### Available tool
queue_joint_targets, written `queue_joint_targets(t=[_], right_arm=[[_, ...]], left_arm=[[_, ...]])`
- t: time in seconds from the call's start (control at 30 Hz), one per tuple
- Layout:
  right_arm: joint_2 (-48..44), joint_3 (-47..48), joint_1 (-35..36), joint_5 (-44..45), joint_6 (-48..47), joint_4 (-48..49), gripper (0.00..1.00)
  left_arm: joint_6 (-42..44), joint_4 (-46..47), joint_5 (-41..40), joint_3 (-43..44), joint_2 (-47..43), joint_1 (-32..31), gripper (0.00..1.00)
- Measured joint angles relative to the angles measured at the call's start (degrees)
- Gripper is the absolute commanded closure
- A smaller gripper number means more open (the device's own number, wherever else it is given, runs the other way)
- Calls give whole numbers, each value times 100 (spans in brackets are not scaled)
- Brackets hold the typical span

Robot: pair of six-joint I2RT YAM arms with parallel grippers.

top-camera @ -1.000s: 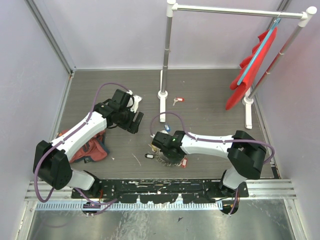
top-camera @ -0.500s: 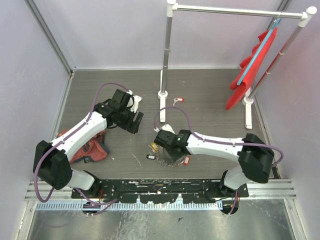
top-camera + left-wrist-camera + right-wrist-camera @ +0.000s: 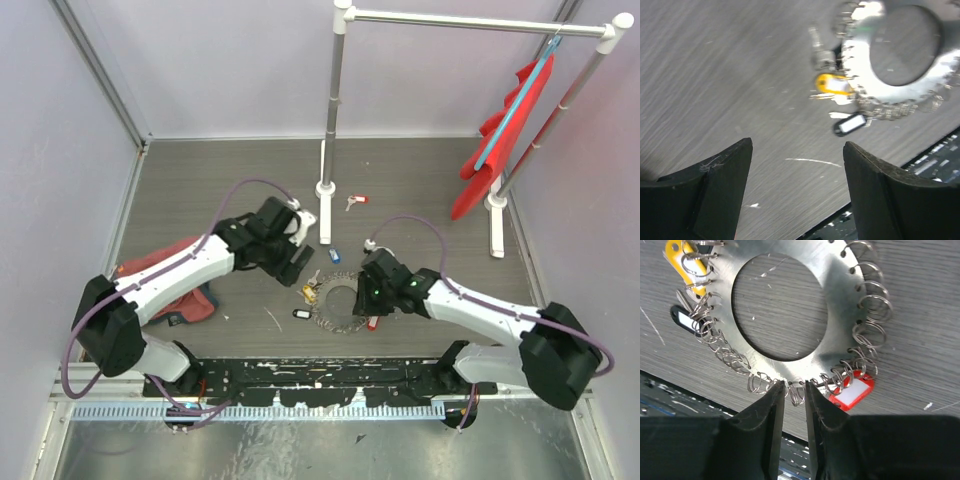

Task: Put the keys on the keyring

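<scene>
**Right wrist view: ring rim at the fingertips, no loose keys in view**

The keyring (image 3: 840, 305) lies flat on the table (image 3: 200, 190) between the two arms. It is a silvery disc with a wide round hole, and small wire loops are crowded all along its rim. A yellow key (image 3: 684, 257), a black tag (image 3: 682, 320) and a red tag (image 3: 852, 392) already hang from those loops.

The right gripper (image 3: 794, 385) sits at the ring's rim with its fingers a little apart, leaving only a narrow slot. One loop sits at the mouth of that slot; whether the pads touch it is unclear.

From above, the ring is just left of the right gripper. The left gripper (image 3: 797, 145) is spread wide and empty, hovering off the ring's far-left side.

Two keys are not on the ring:
- A blue key (image 3: 334, 255) lies just beyond the ring's far edge, close to the right of the left gripper.
- A red key (image 3: 357, 201) lies farther back, well apart from both grippers.

The red key's shaft points left; the blue key is too small to read which way its shaft points. The left arm looks nearer the blue key, so it would likely fetch it while the right steadies the ring.
</scene>
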Motion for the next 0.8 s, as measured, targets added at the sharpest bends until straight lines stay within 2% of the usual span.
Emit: queue_joint_targets(t=[0.2,0.33,0.57,0.8], right_arm=[[-1016,-605,-684,-402,387,243,71],[-1517,-914,-1141,-680,516,304,71],[-1829,-1132,-1478,-975,538,339,71],[-2120,-1333,-1727,-1075,533,315,70]], left_arm=[[-382,866,109,-586,-149,-938,23],[-640,1534,446,-1064,-326,-1279,33],[-848,2444,988,-1174,-81,-1821,46],[-1128,2778,1161,-1169,546,-2256,44]])
